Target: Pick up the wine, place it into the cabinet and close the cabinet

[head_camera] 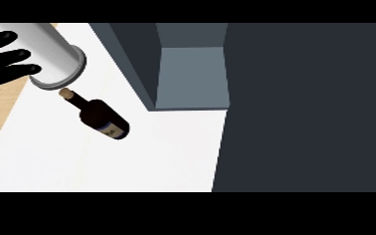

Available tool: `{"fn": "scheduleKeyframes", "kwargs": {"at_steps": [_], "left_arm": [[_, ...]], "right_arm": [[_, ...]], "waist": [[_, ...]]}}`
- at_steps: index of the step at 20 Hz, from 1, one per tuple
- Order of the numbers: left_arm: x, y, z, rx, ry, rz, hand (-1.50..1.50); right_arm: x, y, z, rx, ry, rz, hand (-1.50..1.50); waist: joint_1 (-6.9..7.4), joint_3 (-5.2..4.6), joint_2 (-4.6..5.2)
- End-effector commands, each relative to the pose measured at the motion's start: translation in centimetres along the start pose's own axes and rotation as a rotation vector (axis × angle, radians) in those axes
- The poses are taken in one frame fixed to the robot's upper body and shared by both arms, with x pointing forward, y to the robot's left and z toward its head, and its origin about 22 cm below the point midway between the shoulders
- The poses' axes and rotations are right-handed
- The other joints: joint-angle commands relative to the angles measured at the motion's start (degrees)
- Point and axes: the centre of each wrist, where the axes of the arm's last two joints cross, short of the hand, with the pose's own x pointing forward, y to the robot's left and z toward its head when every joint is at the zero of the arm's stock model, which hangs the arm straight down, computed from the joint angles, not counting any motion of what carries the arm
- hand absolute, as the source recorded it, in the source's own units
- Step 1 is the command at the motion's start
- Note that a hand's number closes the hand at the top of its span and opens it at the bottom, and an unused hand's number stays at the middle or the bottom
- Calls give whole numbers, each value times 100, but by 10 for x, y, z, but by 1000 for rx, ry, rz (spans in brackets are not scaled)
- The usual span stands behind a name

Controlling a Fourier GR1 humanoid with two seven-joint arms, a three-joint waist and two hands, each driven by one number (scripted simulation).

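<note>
The wine bottle (101, 117) sits on the white counter (88, 164), its long axis running on a diagonal: the cork end points toward the upper left, and the dark, broad base toward the lower right. A small label shows low on its body, blue with a pale mark, but no writing on it can be read. Just above the cork is the round end of a white cylinder (51, 55), nearly touching it. At the far left edge 1 black hand (16, 62) shows, its fingers spread out straight, holding nothing; I take it for the left hand. To the right of the bottle, well apart from it, stands the dark cabinet (294, 104), with its open compartment (192, 77) showing a paler grey inside. The bottle lies outside that compartment, on the counter in front of it.
</note>
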Motion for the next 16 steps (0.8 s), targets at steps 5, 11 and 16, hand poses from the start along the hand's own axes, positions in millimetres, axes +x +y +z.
{"fn": "scheduleKeyframes", "kwargs": {"at_steps": [5,11,16], "left_arm": [[-9,3,4,0,49,-20,-150],[-15,21,-2,36,62,0,-150],[-53,23,-22,32,72,-6,-150]], "right_arm": [[33,9,7,-51,-68,22,-150],[47,17,24,-27,-69,15,-150],[42,13,16,-35,-52,34,-150]], "waist": [[81,-5,-6],[-58,-11,-16],[-21,-4,-8]]}}
